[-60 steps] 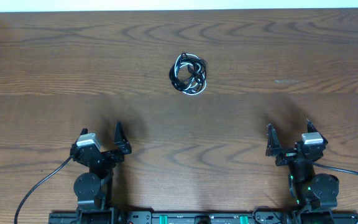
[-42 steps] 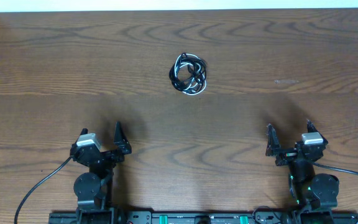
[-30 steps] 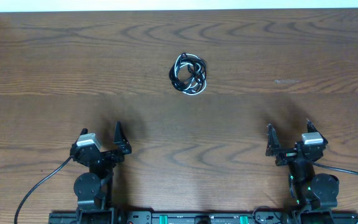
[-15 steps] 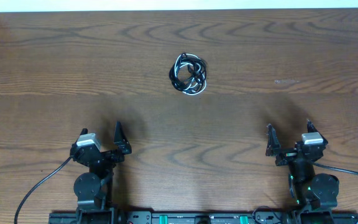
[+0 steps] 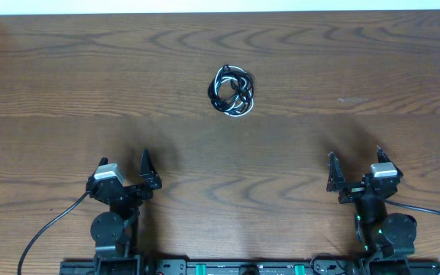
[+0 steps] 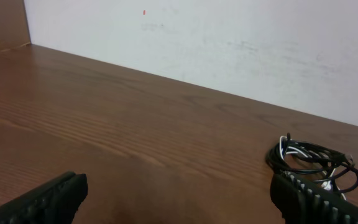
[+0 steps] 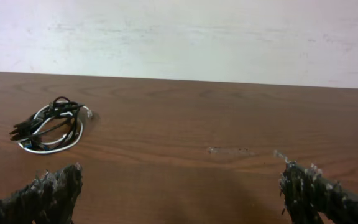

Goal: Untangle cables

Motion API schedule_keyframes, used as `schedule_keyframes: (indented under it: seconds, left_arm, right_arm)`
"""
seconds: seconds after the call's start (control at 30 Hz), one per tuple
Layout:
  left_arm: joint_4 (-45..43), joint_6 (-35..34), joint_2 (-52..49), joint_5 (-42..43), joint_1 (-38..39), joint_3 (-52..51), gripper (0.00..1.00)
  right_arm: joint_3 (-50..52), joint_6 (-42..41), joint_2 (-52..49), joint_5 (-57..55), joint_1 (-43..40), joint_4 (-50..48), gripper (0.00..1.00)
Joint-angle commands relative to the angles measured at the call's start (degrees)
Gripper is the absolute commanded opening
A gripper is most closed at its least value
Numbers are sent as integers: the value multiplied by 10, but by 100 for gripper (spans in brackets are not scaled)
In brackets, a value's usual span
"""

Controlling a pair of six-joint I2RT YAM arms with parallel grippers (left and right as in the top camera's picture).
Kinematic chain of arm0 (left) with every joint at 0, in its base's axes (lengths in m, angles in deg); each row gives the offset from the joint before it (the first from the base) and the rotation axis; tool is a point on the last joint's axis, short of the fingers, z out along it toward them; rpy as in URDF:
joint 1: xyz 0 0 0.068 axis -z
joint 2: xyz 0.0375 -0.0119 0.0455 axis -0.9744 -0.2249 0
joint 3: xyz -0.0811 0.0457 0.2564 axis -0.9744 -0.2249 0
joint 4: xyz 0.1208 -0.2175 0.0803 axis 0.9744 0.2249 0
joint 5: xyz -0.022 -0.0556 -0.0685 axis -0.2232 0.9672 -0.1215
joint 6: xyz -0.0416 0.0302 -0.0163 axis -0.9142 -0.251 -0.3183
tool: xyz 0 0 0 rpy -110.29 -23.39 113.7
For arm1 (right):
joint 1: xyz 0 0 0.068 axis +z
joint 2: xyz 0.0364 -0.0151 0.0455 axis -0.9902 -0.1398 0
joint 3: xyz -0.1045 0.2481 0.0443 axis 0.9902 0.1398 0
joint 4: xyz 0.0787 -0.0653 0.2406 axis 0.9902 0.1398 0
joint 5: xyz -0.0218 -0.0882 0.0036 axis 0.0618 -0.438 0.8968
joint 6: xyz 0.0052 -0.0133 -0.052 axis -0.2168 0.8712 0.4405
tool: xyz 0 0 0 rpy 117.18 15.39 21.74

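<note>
Status: left gripper (image 5: 124, 165) and right gripper (image 5: 355, 162) both spread wide and empty, well above the dark brown wooden table (image 5: 342, 61). Tangled bundle of thin black and white cables (image 5: 232, 91) well ahead of both: forward-right of the left gripper, forward-left of the right.

Likely faults:
- Pinching several strands at once, so tightening the knot.
- Dragging the whole light bundle along instead of separating it.
- Scraping fingertips on the wood through too low an approach.

Overhead view only: full loop layout, roughly midway between the grippers. Wrist views only: flat profile with black loops standing slightly proud, white wall (image 6: 229, 43) behind.
</note>
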Motion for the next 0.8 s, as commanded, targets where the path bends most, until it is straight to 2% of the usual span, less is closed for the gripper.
schedule_keyframes:
  seconds: [0.0,0.27,0.43,0.63,0.77]
  left_arm:
    - [28,6,3,-9,-3,-6,99]
    - [25,6,3,-3,-3,-6,99]
    - [25,31,1,63,-3,12,99]
    - [26,39,-54,81,-3,61,99]
    - [29,41,-127,111,-3,113,99]
  right_arm:
    - [1,-7,3,-2,5,-4,99]
    - [1,-3,3,48,5,-35,99]
    - [-3,26,3,87,5,-43,99]
    - [-46,44,-28,122,3,-40,99]
    - [-102,58,-94,128,3,-17,99]
